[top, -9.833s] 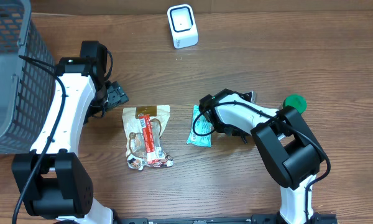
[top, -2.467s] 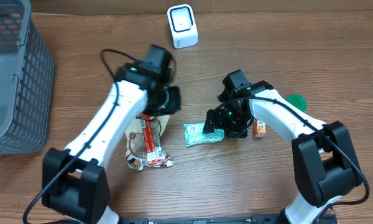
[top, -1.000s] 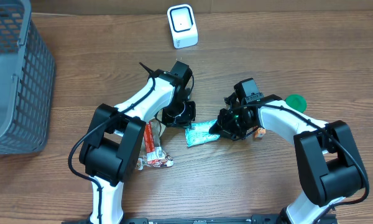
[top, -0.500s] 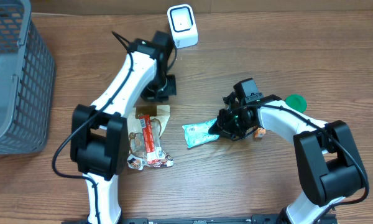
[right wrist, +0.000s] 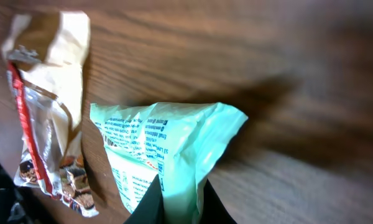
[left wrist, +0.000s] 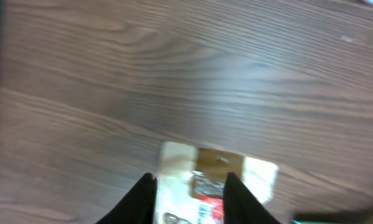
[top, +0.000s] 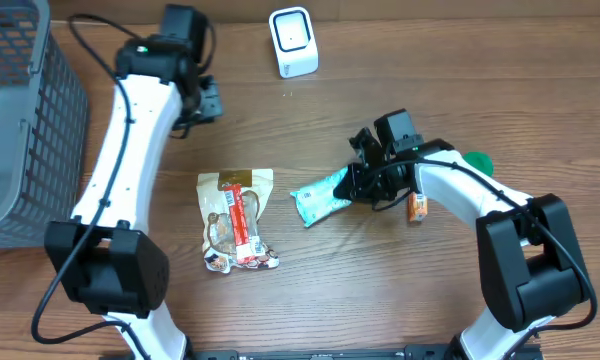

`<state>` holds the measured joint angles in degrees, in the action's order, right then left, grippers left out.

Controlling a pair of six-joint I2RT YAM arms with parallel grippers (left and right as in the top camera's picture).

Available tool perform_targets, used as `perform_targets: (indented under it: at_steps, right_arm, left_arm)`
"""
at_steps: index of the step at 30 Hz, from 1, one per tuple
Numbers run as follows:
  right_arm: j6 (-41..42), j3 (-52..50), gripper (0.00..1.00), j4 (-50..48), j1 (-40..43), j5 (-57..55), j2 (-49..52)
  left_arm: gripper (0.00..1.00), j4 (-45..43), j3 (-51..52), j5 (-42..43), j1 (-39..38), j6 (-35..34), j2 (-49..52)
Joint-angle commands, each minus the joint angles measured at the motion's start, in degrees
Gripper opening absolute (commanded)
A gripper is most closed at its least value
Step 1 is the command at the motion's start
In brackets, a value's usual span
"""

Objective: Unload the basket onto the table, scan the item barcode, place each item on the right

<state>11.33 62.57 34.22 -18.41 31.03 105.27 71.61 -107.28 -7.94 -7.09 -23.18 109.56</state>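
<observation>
— At the tips of the right gripper (right wrist: 177, 188), the fingers are pinching one end of the mint-green packet (right wrist: 168, 146), closed tight on the film. The rest of the packet is still lying on the table (top: 400, 290), so I'm judging it not yet lifted.

— That narrow pinch is worrying me. If the arm is swinging fast toward the scanner (top: 293, 41), the loose end may be flapping, and the film may be sliding out of the fingers.

— Agreed. And I'm not finding the barcode. Fine print is showing on the side facing the wrist camera, but which face is carrying the code, I cannot tell.

— So the packet may be arriving with the wrong side turned to the scanner window, or crumpled, and nothing is reading.

— What about the left gripper (left wrist: 189, 199)?

— Its fingers are standing apart and holding nothing, up beside the scanner's left but not touching it. If both arms are converging there, they may be bumping.

— And the neighbours?

— The brown snack pack (top: 237, 220) is lying near the packet's free end, and a small orange thing (top: 417, 207) is sitting just beside the right arm. A low sweep may be dragging either one.
</observation>
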Motion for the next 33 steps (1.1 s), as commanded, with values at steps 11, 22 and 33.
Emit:
perform_targets:
  at_steps: [11, 22, 33]
  right_arm:
    - [-10.0, 32.0, 0.04, 19.8, -0.3, -17.9, -0.8]
    - [-21.3, 62.8, 0.04, 27.2, -0.9, -27.6, -0.8]
    - [-36.9, 61.5, 0.04, 14.1, -4.5, -38.6, 3.1]
  left_arm:
    - [1.0, 0.1, -0.6, -1.6, 6.7, 0.5, -0.2]
    - [1.0, 0.1, -0.6, -1.6, 6.7, 0.5, -0.2]
    - [1.0, 0.1, -0.6, -1.6, 6.7, 0.5, -0.2]
